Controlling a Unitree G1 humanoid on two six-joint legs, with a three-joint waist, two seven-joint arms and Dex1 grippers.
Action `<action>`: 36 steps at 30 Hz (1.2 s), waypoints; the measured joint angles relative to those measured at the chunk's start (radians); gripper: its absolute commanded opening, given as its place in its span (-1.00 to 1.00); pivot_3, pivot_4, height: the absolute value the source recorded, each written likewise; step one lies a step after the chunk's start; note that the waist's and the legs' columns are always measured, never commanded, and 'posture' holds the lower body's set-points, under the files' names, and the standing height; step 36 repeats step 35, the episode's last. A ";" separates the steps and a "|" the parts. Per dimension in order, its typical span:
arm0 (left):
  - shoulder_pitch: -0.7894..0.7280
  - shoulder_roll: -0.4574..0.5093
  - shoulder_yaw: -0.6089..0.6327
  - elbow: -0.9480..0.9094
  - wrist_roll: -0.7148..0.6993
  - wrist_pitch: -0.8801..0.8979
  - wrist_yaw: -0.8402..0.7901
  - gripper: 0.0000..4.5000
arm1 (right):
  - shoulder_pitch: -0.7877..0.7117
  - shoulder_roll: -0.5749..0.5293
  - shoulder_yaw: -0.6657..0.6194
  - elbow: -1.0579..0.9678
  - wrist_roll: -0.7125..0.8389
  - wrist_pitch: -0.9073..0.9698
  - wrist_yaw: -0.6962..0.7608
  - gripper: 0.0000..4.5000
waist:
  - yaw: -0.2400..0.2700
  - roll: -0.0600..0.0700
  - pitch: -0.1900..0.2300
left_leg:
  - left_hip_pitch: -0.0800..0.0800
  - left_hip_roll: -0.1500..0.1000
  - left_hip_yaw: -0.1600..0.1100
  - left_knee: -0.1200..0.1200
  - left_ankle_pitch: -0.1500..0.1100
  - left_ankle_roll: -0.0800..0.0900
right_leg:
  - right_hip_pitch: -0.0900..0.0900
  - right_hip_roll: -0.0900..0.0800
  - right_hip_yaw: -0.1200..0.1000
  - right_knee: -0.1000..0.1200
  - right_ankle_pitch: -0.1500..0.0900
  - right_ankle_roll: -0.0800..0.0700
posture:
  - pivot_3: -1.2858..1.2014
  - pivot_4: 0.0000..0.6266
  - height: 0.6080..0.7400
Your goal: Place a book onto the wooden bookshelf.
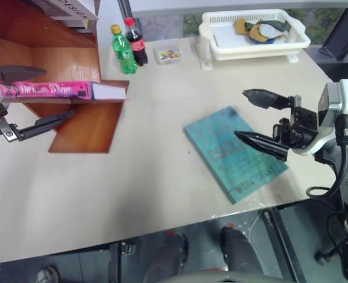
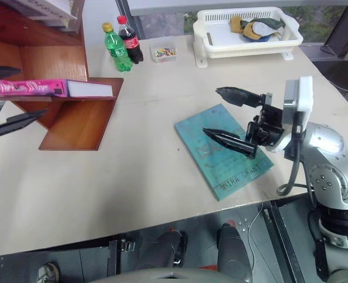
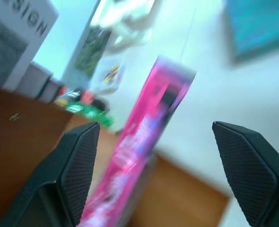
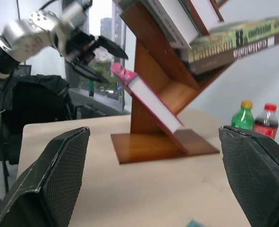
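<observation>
From my seat the book (image 1: pixel 62 89) looks delivered: it lies on a board of the wooden bookshelf (image 1: pixel 82 127), spine outward and its white page edges toward the table's middle, one end jutting a little past the board's edge. It is a bright pink paperback with small dark patches and fine print along the cover, and it leans in line with the slanted board under it. I read the placing as done; what is left, I judge, is to draw the arm clear without nudging the book. The left gripper (image 1: pixel 26 100) has its fingers spread apart, one above and one below the book's near end, and I see no pinch on it. The right gripper (image 2: pixel 235 115) hangs with fingers wide apart and nothing between them, over a teal-green book (image 2: pixel 224 150) lying flat on the pale table (image 1: pixel 132 188). Further back stand two bottles (image 1: pixel 128 47), a small clear box (image 1: pixel 169 55) and a white basket (image 1: pixel 253 36).
</observation>
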State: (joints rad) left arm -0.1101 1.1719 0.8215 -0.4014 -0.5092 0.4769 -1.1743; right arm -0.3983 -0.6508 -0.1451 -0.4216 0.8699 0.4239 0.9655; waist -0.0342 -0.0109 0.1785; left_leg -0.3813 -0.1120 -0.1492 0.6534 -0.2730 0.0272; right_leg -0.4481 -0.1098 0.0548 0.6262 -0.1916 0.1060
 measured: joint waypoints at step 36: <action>0.410 -0.457 -0.363 -0.074 -0.051 -0.104 0.353 0.91 | 0.652 -0.233 -0.328 -0.091 -0.319 -0.044 0.044 1.00 | 0.047 -0.001 -0.002 | 0.006 0.011 0.007 0.015 -0.003 0.003 | 0.011 0.008 0.000 0.000 0.006 -0.005 | 0.03 -0.52 1.00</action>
